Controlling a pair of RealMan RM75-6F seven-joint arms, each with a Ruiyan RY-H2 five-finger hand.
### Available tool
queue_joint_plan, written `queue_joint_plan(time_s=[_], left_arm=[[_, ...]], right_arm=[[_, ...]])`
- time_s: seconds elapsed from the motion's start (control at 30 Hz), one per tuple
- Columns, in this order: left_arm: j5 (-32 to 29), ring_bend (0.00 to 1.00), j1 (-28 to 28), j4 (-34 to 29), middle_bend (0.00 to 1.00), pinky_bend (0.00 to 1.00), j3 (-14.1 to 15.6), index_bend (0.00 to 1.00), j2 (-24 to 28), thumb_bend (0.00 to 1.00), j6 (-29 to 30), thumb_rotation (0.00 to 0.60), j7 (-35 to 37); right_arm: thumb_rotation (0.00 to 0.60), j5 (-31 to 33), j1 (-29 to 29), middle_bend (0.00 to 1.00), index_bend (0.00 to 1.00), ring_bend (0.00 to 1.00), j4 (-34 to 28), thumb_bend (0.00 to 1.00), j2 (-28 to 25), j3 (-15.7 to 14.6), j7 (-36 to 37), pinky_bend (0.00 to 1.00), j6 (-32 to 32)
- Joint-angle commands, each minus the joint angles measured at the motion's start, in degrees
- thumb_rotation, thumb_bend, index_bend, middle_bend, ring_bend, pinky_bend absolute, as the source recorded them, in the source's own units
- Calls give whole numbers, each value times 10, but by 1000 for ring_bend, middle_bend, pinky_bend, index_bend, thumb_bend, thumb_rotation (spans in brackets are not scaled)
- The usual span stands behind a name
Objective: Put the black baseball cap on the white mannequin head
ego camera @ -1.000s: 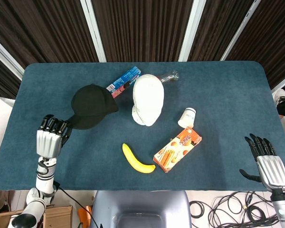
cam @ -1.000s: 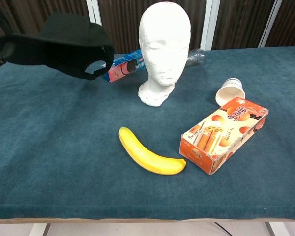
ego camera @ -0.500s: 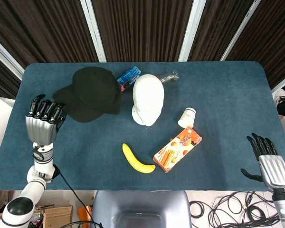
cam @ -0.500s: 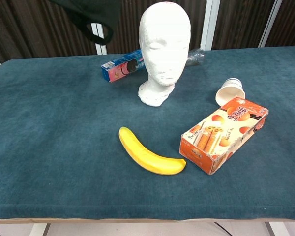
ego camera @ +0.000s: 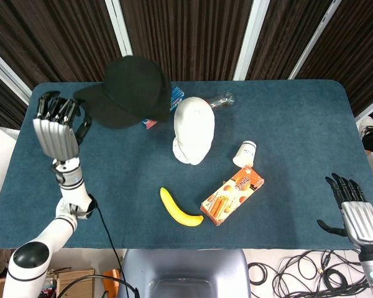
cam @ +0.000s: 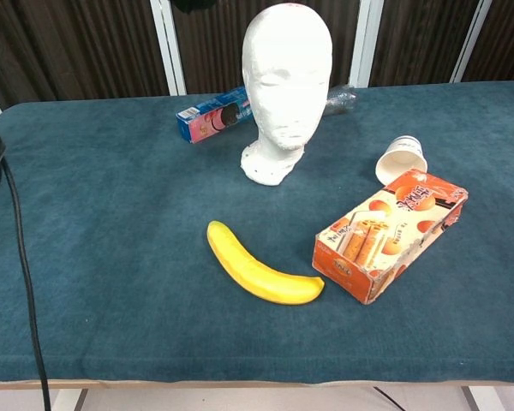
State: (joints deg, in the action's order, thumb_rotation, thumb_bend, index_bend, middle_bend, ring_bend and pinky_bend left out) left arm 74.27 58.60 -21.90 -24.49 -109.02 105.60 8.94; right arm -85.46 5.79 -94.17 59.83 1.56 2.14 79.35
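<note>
1. Left hand [ego camera: 57, 127] raised at table's left side, fingers closed on the brim of the black baseball cap [ego camera: 133, 90].
2. Cap held up in the air, to the left of and beyond the white mannequin head [ego camera: 193, 129]; not touching it in head view.
3. Mannequin head upright on teal table [ego camera: 298, 124], w/ cookie pack [cam: 211, 113] beside it.
4. Right hand [ego camera: 355, 211] at table's near right edge, fingers spread, holding nothing.
5. Banana [cam: 257, 267] & orange snack box [cam: 391, 233] nearer the front; paper cup [cam: 402, 157] on its side.
</note>
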Motion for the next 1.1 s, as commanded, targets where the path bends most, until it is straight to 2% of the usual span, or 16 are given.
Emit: queue_joint_plan(time_s=[0.03,0.27,0.5,0.53,0.7,1.1], left_arm=[[-20,626,34,-3,785,422,-24,685,-3,748,-38,600,-10],[-36,631,107,13,788,408,-48,686,-31,755,-85,600,-21],[-34,631,145,34,789,403,-45,686,-52,755,-110,600,-37],[-29,631,160,44,790,402,-36,686,-64,755,-132,600,-54],[-40,631,193,87,790,368,-38,686,-95,755,-177,600,-73],[-55,636,232,120,800,360,-37,686,-122,758,-216,600,-88]], right_arm=[[600,5,2,0,0,0,2,93,-2,1,5,0,-6],[600,6,7,0,0,0,7,93,-10,0,28,0,-18],[600,9,10,0,0,0,12,93,-16,1,51,0,-27],[600,9,12,0,0,0,14,93,-19,2,63,0,-30],[600,-3,20,0,0,0,22,92,-24,-4,83,0,-44],[600,-11,19,0,0,0,32,93,-34,-7,125,0,-40]])
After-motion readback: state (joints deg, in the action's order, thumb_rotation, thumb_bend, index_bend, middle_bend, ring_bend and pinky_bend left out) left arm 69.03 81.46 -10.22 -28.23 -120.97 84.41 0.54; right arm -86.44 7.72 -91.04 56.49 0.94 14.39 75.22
